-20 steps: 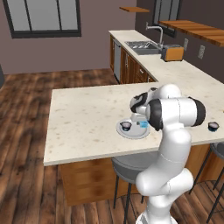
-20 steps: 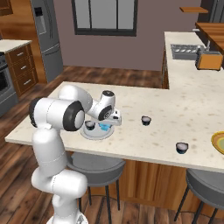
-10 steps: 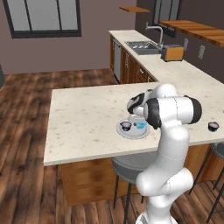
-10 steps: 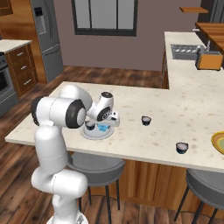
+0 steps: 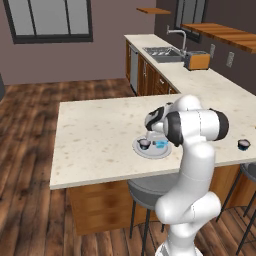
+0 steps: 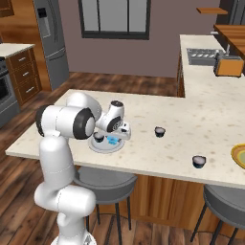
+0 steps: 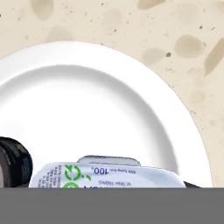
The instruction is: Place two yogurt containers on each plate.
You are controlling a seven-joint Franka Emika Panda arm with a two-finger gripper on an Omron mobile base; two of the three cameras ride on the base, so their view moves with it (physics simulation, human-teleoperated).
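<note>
The gripper [image 6: 116, 138] hangs low over the grey plate [image 6: 101, 148], which holds a blue cup [image 6: 113, 140] and a dark cup [image 6: 98, 137]; its jaw state I cannot tell. Two dark cups [image 6: 160, 131] sit to the right.

Two cups [image 5: 144, 144] [image 5: 161, 145] sit side by side on the plate [image 5: 151, 152]. Two more cups [image 6: 160, 131] [image 6: 198, 161] stand on the counter [image 6: 143, 158], right of the plate.

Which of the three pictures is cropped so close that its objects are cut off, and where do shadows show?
Hand view: close crop, the blue yogurt cup cut by the bottom edge, soft shading inside the grey plate. Left base view: sharp, wide, even light. Right base view: faint shadows under two dark cups on the counter.
</note>
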